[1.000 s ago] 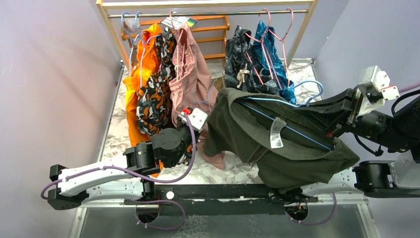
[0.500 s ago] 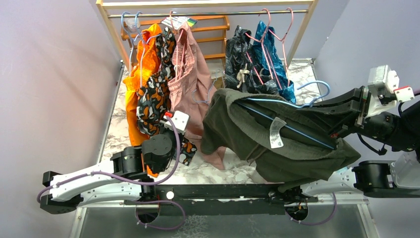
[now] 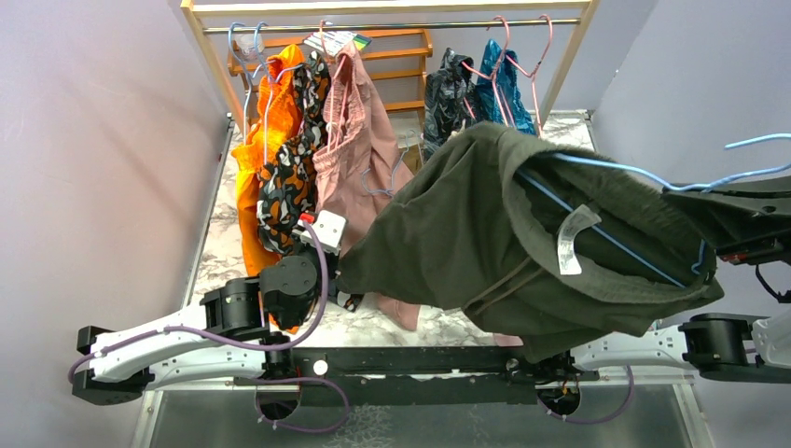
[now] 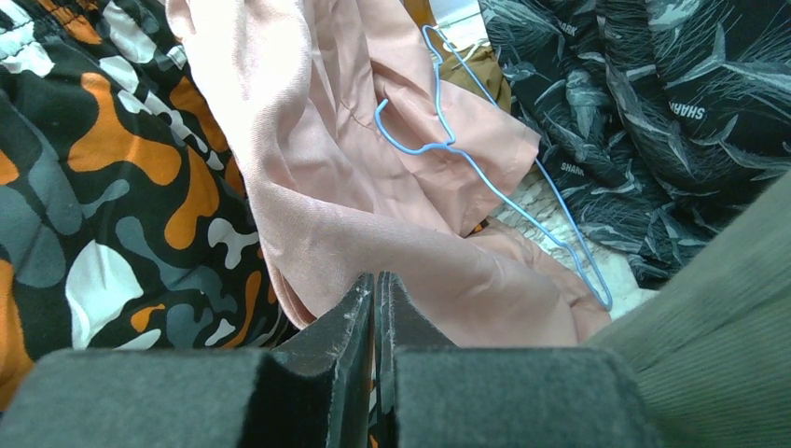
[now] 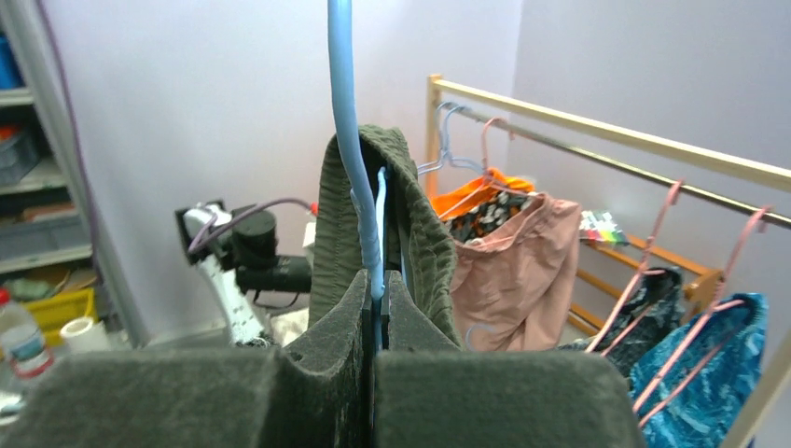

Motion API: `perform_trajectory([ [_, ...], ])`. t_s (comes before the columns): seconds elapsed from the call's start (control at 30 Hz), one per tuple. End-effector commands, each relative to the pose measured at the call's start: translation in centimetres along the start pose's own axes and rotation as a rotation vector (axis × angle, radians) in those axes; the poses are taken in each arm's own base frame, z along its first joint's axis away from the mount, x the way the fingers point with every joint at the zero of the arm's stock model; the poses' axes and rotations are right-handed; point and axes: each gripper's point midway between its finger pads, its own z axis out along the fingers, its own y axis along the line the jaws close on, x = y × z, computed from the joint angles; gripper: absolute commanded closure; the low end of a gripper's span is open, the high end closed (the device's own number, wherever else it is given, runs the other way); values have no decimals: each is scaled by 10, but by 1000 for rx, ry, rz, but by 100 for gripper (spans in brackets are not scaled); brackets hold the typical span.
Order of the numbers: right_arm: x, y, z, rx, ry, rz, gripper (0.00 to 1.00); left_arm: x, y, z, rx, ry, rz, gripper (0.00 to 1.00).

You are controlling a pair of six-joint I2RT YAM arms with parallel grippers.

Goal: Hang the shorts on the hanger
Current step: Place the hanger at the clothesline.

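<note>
Raised since earlier: shorts point(image 3: 466, 233) draped on hanger point(image 3: 611, 234), centre-right | right claw point(image 5: 376, 289) clamps hanger wire | left claw point(image 4: 376, 280) pinched together, empty, lower left | hanger's long axis diagonal; rail point(image 3: 392, 26) at upper frame

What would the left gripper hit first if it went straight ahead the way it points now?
Most likely the dusty-pink cloth shorts, which hang directly ahead of the left gripper; depth is hard to judge.

clothes rail point(image 3: 401, 25): orange garment point(image 3: 256, 159), camo-print garment point(image 3: 291, 182), dusty-pink shorts point(image 3: 359, 154), shark-print shorts point(image 3: 446, 98), teal garment point(image 3: 499, 89) hung | marble tabletop point(image 3: 216, 257) beneath
</note>
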Motion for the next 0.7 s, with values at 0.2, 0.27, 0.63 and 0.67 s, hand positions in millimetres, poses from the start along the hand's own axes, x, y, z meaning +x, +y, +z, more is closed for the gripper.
perform_trajectory([
  [0.2,-8,-62,26,380,-50,-92,99,-8,6,-4,-6,-10,-38,94],
  [0.27,-2,-71,29,444,-22,-125,99,-8,5,-3,-3,-8,-36,93],
  [0.63,23,-78,54,522,78,-208,99,-4,0,0,0,6,-16,94],
  [0.67,28,-76,60,519,86,-211,99,-5,-1,0,1,5,-19,94],
])
